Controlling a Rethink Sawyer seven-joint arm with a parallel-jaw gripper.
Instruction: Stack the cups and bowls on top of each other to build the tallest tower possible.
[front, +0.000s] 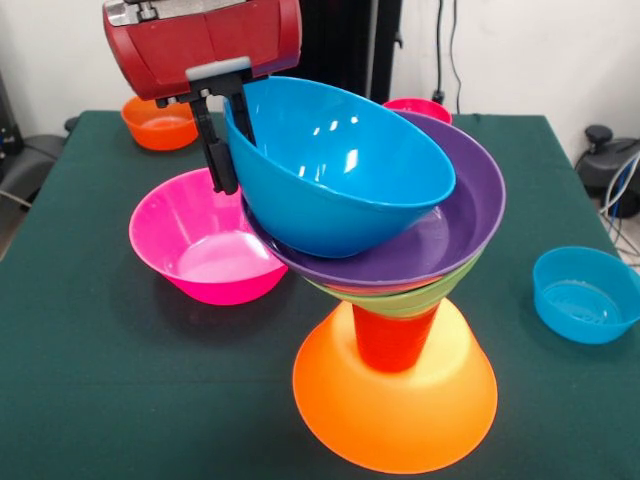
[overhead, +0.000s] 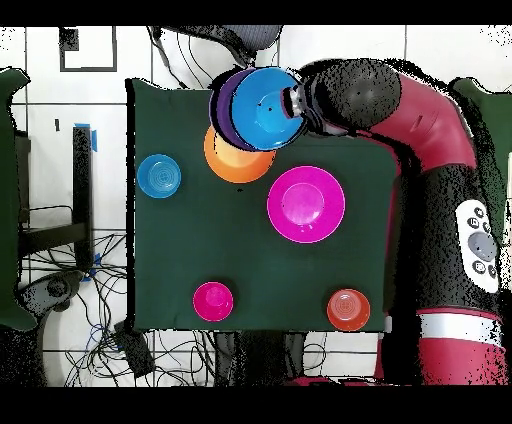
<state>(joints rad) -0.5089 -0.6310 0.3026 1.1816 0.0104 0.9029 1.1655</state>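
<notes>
The green-clothed table (front: 90, 330) is seen with the tower (front: 395, 300) near its front edge in the front view, right of centre. The tower's long axis is upright: the large orange bowl (front: 395, 410) is set rim downward as base, the orange-red cup (front: 392, 340) is stood on it with its mouth up, and a green bowl (front: 425, 295) and a wide purple bowl (front: 470, 200) are carried above it, mouths up. The big blue bowl (front: 340, 165) is lodged in the purple one, tilted, its mouth turned up and away from the arm side. Its rim is pinched by the gripper (front: 225, 135), one finger inside the wall and one outside. The large pink bowl (front: 205, 245) is stood rim up just beside the tower and is seen empty. Well apart, a small blue bowl (front: 585, 295) is seen at the right, empty, a small orange bowl (front: 160, 125) at the far left, and a small red bowl (front: 418, 106) behind the tower, both mouth up.
</notes>
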